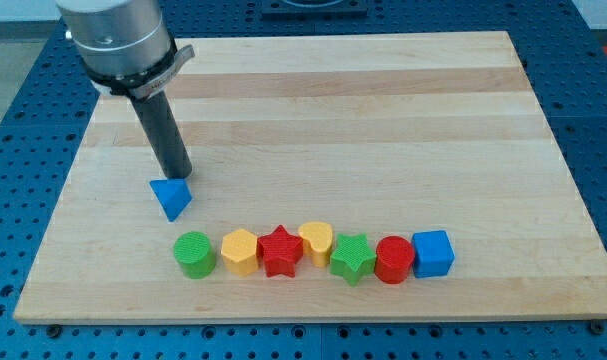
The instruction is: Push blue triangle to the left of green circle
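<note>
A pale wooden board (383, 120) of glued strips lies on a blue perforated metal bench (13, 150), filling most of the frame. Item one: the arm's grey cylindrical housing (118, 40) enters at the upper left, carrying a straight dark rod that slopes down toward the lower right; its tip (180, 175) rests at the upper edge of the small blue triangular block (171, 197), touching it or just short of touching, the exact contact not discernible. There are no fingers on this arm, so nothing spreads, closes or pinches; the rod can only push. Item two: a row of blocks along the lower middle of the frame, from the view's left to right: a green round block (194, 254), a yellow hexagonal block (240, 250), a red star block (280, 250), a yellow heart-shaped block (316, 240), a green star block (353, 259), a red round block (394, 260), a blue cube (432, 253). The blue triangle sits apart from the row, above the green circle and slightly to its left. The governing relation: the triangle lies directly below the tip, toward the view's bottom, and the free spot left of the green circle lies below and slightly left of the triangle. A push downward and a little leftward therefore appears called for, with the risk of nudging the green circle.
</note>
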Robot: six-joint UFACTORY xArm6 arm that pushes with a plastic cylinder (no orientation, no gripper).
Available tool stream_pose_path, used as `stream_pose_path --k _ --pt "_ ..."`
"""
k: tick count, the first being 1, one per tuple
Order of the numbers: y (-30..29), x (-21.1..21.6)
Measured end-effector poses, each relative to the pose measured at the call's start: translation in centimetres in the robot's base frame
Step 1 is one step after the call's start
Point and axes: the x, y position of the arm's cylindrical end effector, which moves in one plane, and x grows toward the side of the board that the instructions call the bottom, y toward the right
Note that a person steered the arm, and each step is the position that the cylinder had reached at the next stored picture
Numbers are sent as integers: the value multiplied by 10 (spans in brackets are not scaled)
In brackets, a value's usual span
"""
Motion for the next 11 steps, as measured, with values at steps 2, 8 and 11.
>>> stream_pose_path --k 2,8,11 --pt "-17 21" --pt "39 37" --pt "-7 63"
